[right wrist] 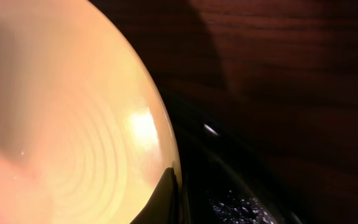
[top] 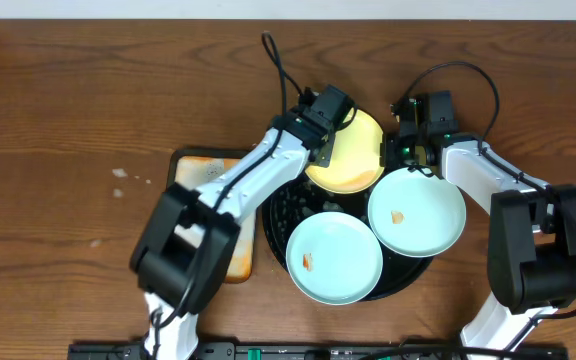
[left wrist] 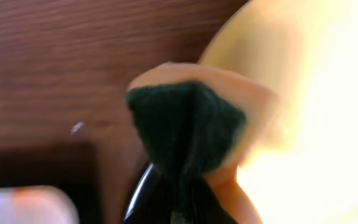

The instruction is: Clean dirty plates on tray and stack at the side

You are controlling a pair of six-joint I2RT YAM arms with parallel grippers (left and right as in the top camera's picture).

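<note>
From overhead we see only slivers of the black tray (top: 280,208), mostly covered, and the right gripper (top: 406,152) hides its fingers beside the yellow plate (top: 353,162), so we cannot tell how they stand. In the left wrist view the green-and-orange sponge (left wrist: 185,127) is blurred and runs off the bottom edge; both wrist views cut the yellow plate off at their edges.

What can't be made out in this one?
1. Whether the yellow plate has a smear: overhead, left arm covers part; left wrist, blurred behind the sponge; right wrist, only part shows.
2. Right gripper open or shut: overhead too small; right wrist view shows no fingertips clearly.
3. Rectangular tray: overhead, largely under that arm.
</note>
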